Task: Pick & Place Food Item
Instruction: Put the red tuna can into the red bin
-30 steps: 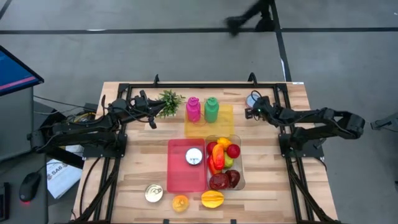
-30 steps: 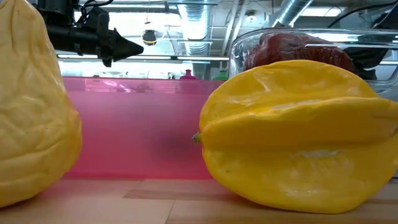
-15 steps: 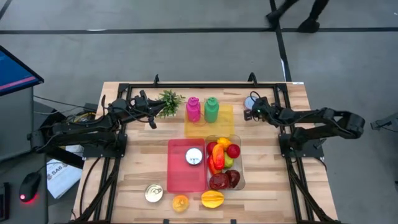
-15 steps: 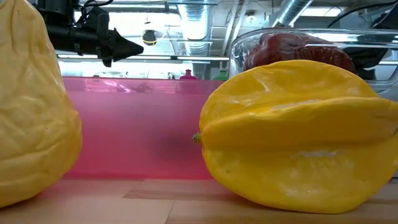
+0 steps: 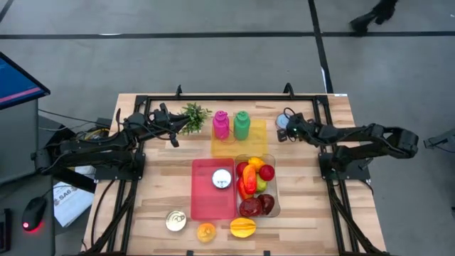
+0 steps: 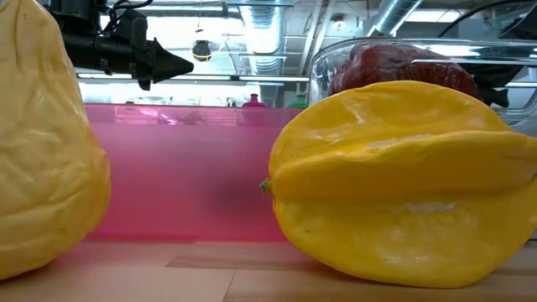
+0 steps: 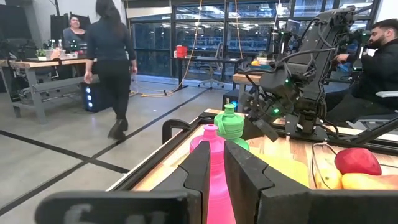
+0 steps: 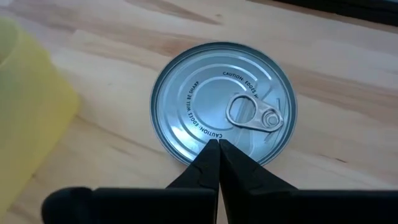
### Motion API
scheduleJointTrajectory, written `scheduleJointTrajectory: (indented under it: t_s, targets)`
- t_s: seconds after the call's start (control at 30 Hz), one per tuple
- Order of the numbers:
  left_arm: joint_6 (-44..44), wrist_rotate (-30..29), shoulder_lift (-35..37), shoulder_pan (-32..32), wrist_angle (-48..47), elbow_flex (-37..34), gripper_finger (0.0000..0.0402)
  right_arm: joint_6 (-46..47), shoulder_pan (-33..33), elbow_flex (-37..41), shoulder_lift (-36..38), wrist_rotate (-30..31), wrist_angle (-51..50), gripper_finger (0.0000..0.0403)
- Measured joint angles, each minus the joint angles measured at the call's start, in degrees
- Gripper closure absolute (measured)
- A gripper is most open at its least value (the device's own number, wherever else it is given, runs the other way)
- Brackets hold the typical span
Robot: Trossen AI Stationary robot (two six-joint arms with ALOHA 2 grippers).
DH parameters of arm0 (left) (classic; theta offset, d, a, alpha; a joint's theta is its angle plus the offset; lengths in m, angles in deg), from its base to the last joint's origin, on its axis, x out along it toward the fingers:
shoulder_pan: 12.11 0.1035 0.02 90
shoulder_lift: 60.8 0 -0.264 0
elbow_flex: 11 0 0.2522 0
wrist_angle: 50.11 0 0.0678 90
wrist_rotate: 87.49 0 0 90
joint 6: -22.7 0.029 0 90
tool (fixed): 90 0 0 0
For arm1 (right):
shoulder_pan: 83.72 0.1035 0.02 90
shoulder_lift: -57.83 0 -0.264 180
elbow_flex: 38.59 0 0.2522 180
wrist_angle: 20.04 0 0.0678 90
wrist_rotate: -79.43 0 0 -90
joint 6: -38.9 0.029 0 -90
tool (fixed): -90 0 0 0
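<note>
A silver can with a pull-tab lid stands upright near the table's far right corner. My right gripper is shut. Its tips point down at a slant over the rim of the can's lid. My left gripper waits near the far left, beside a small green plant. Its fingers are open by only a narrow gap. A clear container of fruit stands at mid-table. A yellow starfruit and an orange fruit lie near the near edge. My right gripper's shut fingertips lie over the edge of the can's lid, coming from above at a slant. Whether they touch the lid, I cannot tell.
A pink tray with a silver can on it lies left of the container. A gold-lidded can stands near the near edge. A pink bottle and a green bottle stand by a yellow tray. People show in the room beyond the table.
My right gripper has shifted a little toward the table's near edge, staying shut over the silver can. A person has walked across the floor beyond the far edge.
</note>
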State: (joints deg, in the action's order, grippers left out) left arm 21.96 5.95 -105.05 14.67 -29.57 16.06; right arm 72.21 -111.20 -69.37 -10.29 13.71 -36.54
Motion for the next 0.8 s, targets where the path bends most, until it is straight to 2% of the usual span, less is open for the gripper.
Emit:
scheduleJointTrajectory:
  t_s: [0.17, 0.27, 0.43, 0.57, 0.8]
  targets:
    - [0.0, 0.0, 0.0, 0.0, -0.02, 0.0, 0.0367, -0.32, 1.87, 0.03, -0.02, 0.27, -0.12, 0.0403]
    - [0.0, 0.0, 0.0, 0.0, -0.04, 0.0, 0.0367, -0.56, 3.32, 0.11, -0.05, 2.4, 0.18, 0.0403]
    - [0.0, 0.01, 0.0, 0.0, -0.04, 0.0, 0.0367, -1.77, 4.32, -1.03, 2.55, 3.07, -1.95, 0.0403]
    - [0.0, 0.0, 0.0, 0.0, -0.06, 0.0, 0.0367, -1.84, 3.51, -3.39, 4.88, 6.37, -5.43, 0.0403]
    - [0.0, 0.0, 0.0, 0.02, -0.09, 0.0, 0.0367, 0.85, -0.23, -4.64, 4.69, 5.84, -12.17, 0.0403]
